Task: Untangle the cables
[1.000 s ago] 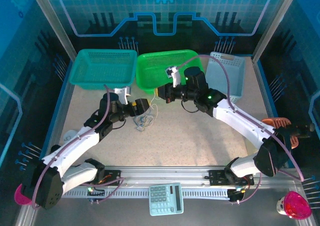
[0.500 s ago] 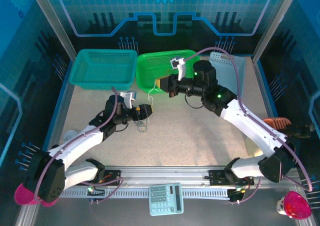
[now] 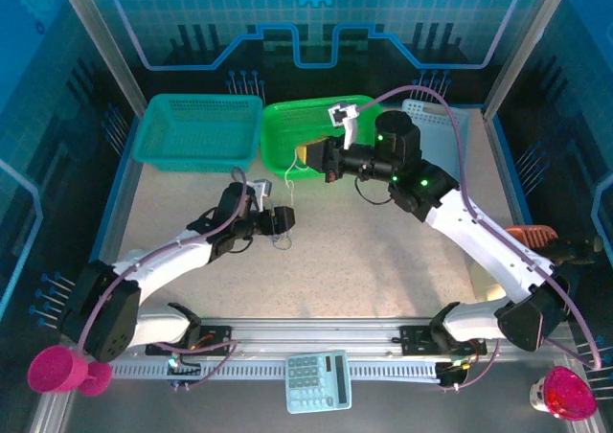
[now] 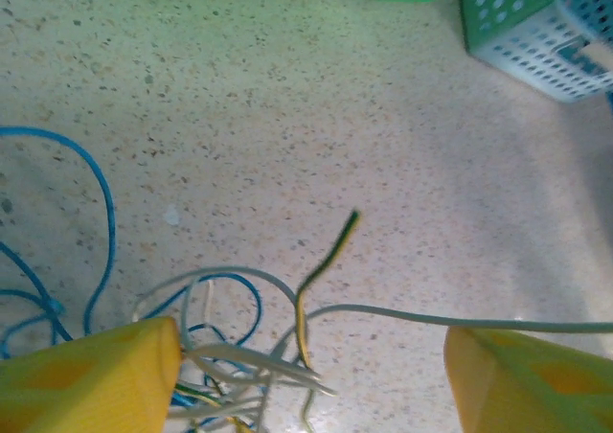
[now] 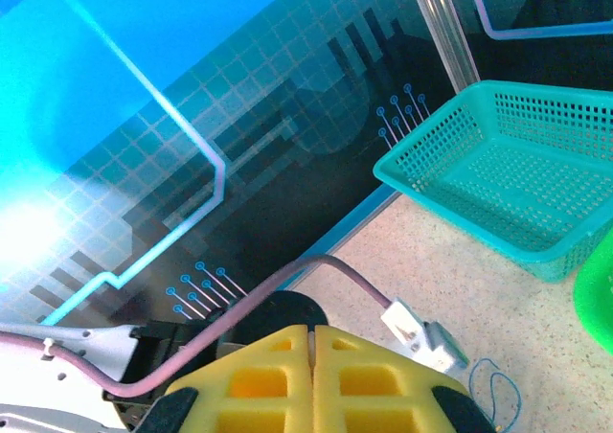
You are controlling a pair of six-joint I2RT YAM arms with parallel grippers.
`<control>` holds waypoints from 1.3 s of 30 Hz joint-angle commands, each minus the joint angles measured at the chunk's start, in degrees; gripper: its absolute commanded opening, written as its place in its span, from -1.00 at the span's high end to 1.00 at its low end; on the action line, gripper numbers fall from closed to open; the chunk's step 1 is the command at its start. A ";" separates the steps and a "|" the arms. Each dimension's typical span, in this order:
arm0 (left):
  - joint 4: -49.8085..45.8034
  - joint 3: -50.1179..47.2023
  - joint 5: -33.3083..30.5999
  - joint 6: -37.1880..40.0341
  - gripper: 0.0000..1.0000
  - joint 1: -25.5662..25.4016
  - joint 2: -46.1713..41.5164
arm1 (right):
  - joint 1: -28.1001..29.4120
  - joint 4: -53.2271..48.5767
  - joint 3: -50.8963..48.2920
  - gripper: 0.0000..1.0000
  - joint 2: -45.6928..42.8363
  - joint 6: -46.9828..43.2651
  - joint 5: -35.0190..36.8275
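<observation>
Above the table (image 3: pixel 383 251), at the front edge of the green basket (image 3: pixel 287 117), the right gripper (image 3: pixel 308 155) has lifted since a second ago, pads pressed together; the left gripper (image 4: pixel 311 342) has moved down, fingers spread wide astride the tangled cables (image 4: pixel 249 361).

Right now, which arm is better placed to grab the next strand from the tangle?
Left. The left pincer is open, low over the cable tangle, with strands between its fingers. The right pincer is shut and up at the green basket, away from the tangle.
</observation>
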 commanded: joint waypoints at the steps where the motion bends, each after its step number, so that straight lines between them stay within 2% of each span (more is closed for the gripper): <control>1: -2.06 2.51 -3.61 1.91 -0.37 -0.73 2.73 | -0.67 1.86 2.48 1.00 -2.17 1.32 -1.84; 8: -1.03 3.23 -3.45 1.72 -0.17 -0.82 8.53 | -0.78 1.22 4.37 1.00 -3.69 1.39 -2.53; 13: -0.54 2.71 -3.22 1.25 -0.13 -0.93 10.71 | -2.33 1.36 6.45 1.00 -4.62 2.23 -3.73; 24: 0.61 0.34 -2.87 0.59 -0.08 -0.94 11.78 | -12.57 9.65 10.16 1.00 -5.57 11.73 -8.87; 39: 1.67 -1.12 -2.42 0.23 -0.08 -0.99 12.23 | -23.26 11.21 24.16 1.00 -2.58 15.28 -7.52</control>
